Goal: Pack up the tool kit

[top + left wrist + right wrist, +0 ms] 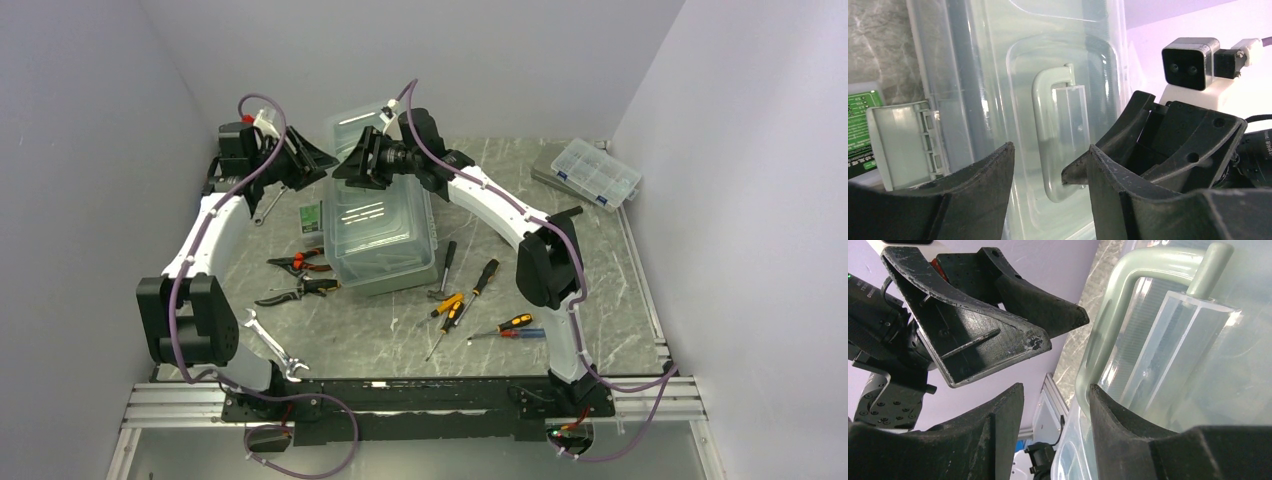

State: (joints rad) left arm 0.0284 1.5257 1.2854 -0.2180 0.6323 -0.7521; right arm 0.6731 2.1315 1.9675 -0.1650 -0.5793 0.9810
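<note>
The sage-green toolbox (382, 240) with a translucent lid stands mid-table. Its handle (1047, 135) lies on the lid and also shows in the right wrist view (1108, 325). My left gripper (314, 160) is open and empty over the box's far left part, with the handle seen between its fingers (1050, 147). My right gripper (353, 168) is open and empty, facing the left one (1056, 387). One right fingertip (1070, 175) touches the handle. Pliers (300, 263), a second pair (298, 292), a wrench (276, 346) and screwdrivers (462, 298) lie loose on the table.
A small clear organizer box (596, 172) sits at the far right. A green card (312, 215) and a second wrench (267, 206) lie left of the toolbox. A sage-green latch (898, 142) is on the box's side. Walls close in on three sides.
</note>
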